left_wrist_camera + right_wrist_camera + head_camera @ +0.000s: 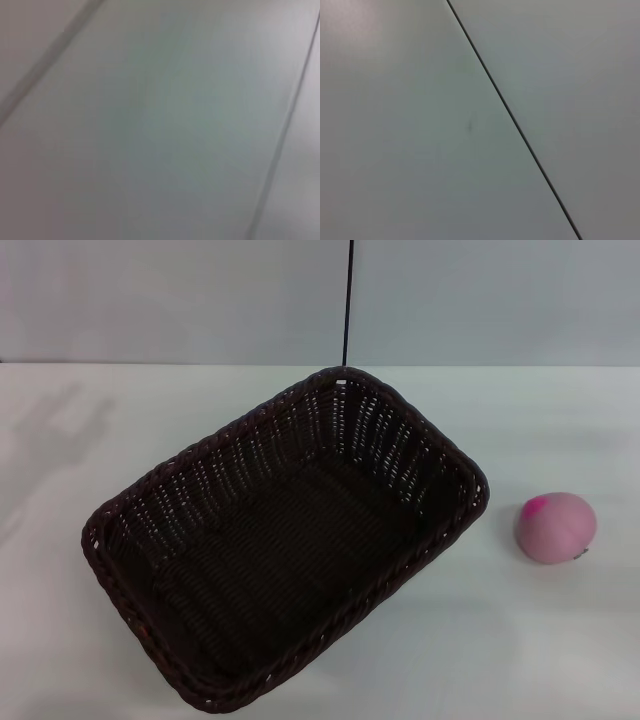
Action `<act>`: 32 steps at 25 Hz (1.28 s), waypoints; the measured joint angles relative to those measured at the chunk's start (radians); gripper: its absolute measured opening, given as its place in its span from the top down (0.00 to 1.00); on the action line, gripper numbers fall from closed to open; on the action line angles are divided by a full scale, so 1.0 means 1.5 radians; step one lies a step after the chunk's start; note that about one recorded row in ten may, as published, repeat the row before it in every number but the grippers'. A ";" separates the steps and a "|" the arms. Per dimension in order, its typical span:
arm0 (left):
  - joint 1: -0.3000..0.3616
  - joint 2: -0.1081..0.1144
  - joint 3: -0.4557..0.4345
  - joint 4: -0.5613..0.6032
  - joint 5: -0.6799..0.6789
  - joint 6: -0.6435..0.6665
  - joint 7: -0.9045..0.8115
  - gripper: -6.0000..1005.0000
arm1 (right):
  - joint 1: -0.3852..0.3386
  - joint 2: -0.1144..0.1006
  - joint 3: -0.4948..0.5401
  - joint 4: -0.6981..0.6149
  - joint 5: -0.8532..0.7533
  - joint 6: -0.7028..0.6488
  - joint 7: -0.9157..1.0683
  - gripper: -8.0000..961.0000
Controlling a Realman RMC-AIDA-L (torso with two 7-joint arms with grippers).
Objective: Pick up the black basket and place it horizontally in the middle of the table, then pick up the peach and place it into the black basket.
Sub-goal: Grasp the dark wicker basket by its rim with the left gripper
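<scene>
Head view: the black basket (285,540) is sitting empty on the white bench (560,640), skewed diagonally, one corner pointing toward the far edge and the opposite end reaching toward the near edge, left of centre. The peach (556,527) is resting apart from it, toward the bench's right edge, not touching the rim. No arm or gripper is showing here, so both are out of frame, the left one moving.

Left wrist view: only a plain pale surface with faint seams is showing; no basket, no peach. The left fingers are not appearing, so their state is out of sight.

Right wrist view: the same sort of pale panel, crossed by one thin dark seam. The right fingers are likewise not appearing.

Handling, as judgement: the basket is looking light and fairly stiff; its braided rim should be giving a firm pinch, best taken mid-way along a long side so it is not swinging while being turned level. The peach is looking smooth and round, likely to roll; closing across its widest part seems safest.
</scene>
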 joint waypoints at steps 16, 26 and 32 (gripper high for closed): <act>-0.230 0.057 0.001 0.372 0.723 -0.044 -0.501 0.16 | 0.000 0.001 0.001 0.002 0.000 0.012 0.005 0.46; -0.319 -0.006 0.006 0.467 0.970 0.022 -0.556 0.16 | -0.001 0.001 0.003 0.017 0.001 0.013 0.003 0.45; -0.335 -0.030 0.016 0.469 1.032 0.019 -0.551 0.16 | -0.001 0.001 0.003 0.021 0.001 0.013 0.003 0.45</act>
